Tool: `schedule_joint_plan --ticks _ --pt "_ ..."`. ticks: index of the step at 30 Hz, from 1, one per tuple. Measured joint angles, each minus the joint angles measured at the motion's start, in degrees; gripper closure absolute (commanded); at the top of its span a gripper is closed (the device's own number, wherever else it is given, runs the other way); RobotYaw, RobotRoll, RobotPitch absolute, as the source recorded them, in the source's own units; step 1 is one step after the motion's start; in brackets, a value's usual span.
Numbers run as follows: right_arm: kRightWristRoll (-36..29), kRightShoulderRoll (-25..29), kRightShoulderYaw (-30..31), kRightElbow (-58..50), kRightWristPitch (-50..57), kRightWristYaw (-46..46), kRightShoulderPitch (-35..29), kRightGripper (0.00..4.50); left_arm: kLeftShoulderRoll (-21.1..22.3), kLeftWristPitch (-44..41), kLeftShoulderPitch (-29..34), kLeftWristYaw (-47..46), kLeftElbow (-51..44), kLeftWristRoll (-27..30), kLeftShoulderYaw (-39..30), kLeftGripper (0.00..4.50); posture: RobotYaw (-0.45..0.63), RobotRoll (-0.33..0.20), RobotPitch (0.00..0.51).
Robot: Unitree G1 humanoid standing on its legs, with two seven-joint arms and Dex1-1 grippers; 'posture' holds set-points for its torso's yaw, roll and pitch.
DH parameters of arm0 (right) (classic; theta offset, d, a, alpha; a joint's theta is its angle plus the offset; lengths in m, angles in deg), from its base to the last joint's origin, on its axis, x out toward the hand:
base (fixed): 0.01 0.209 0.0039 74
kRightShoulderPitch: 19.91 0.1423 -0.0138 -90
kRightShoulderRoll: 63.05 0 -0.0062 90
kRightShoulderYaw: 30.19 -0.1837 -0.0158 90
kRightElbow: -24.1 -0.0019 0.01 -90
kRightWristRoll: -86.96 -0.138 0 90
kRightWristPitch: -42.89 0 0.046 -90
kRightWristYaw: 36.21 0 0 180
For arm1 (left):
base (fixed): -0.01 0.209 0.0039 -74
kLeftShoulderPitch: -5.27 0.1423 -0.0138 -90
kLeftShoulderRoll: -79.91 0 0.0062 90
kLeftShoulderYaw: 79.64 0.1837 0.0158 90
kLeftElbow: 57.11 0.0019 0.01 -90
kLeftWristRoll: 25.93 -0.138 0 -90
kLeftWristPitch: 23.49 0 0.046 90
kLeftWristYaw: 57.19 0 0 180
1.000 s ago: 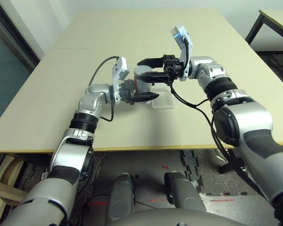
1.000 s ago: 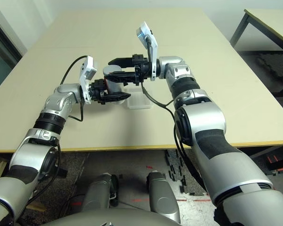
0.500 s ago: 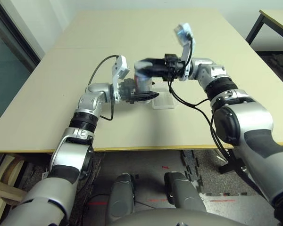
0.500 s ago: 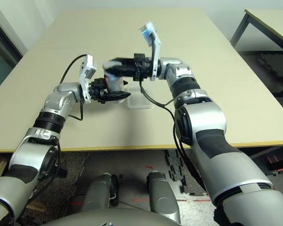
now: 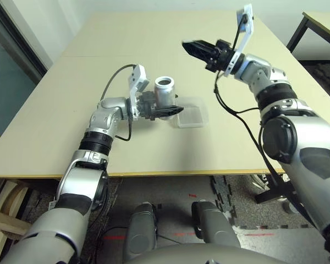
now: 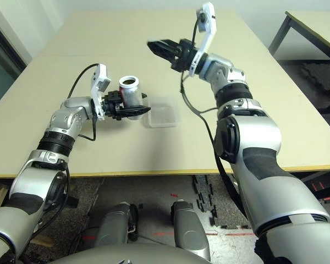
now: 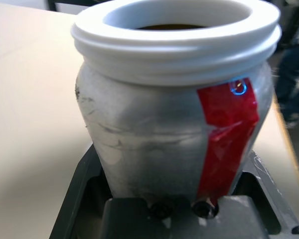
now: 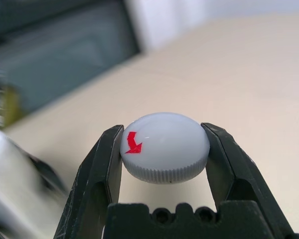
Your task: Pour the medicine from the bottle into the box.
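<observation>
The silver-grey bottle (image 5: 164, 97) with a red mark (image 7: 228, 134) stands upright and uncapped, my left gripper (image 5: 172, 108) shut on its body well above the table. Dark brownish medicine (image 7: 162, 26) shows just inside its white rim. The clear square box (image 5: 191, 116) lies flat on the table right beside the bottle, on its right. My right gripper (image 5: 191, 47) is raised over the far part of the table, up and to the right of the bottle. It is shut on the round grey cap (image 8: 165, 147), which bears a small red arrow.
The beige table (image 5: 154, 148) stretches wide on all sides of the bottle and box. A seam runs across its far half. A second table with dark legs (image 5: 297, 30) stands at the far right, beyond a gap of floor.
The right gripper, which was closed around the bottle's top, has come away up and to the far right with the cap. The bottle mouth is now open. The left arm held still.
</observation>
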Motion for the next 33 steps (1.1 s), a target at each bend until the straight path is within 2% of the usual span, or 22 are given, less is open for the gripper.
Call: schedule_joint_plan --ticks 12,16,25,33 --pt "3.51 7.35 0.78 -5.12 -2.74 16.27 -10.12 1.93 1.46 0.25 1.56 -2.58 -0.03 0.00 -1.62 1.67 -0.13 0.000 0.057" --pt "4.45 8.13 1.22 -5.66 -2.52 20.79 -12.73 1.93 1.45 0.57 1.56 -3.01 -0.03 -0.01 -1.84 1.67 -0.13 0.000 0.057" --pt "4.83 8.27 1.89 -5.55 -2.10 23.64 -14.83 1.93 1.45 0.82 1.55 -3.20 0.06 -0.01 -1.86 1.67 -0.13 0.000 0.058" --pt "7.44 9.37 4.04 -1.27 -3.40 25.20 -16.49 1.93 1.46 1.21 1.53 -3.35 0.43 -0.03 -2.02 1.67 -0.12 0.000 0.053"
